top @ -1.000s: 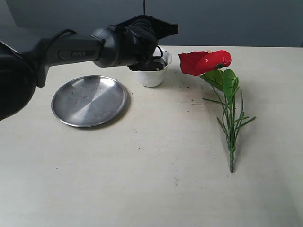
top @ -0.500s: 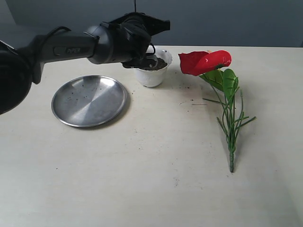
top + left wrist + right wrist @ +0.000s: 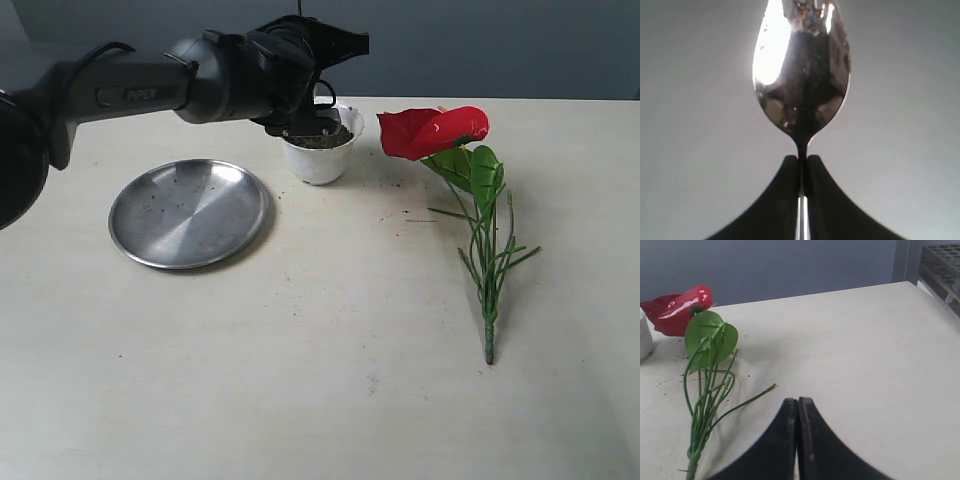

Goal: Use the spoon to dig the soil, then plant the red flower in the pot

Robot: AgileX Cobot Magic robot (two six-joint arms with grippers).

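My left gripper [image 3: 801, 159] is shut on the thin handle of the silver spoon [image 3: 801, 75]. The spoon's bowl stands against the grey wall with a few dark crumbs near its tip. In the exterior view the left arm's wrist [image 3: 280, 80] hovers over the near-left rim of the white pot [image 3: 322, 162], and dark soil [image 3: 335, 136] shows inside. The red flower [image 3: 432, 130] lies on the table to the right of the pot, stem [image 3: 487, 275] pointing toward the front. My right gripper [image 3: 798, 401] is shut and empty, near the flower's [image 3: 677, 310] stems.
A round steel plate [image 3: 190, 212] lies left of the pot. Soil crumbs are scattered on the beige table [image 3: 330, 360] around the pot. A rack [image 3: 942, 265] stands at the table's far corner in the right wrist view.
The left arm's wrist has lifted off the pot and turned a little, so more of the pot and its soil shows. The flower and the plate have not moved.
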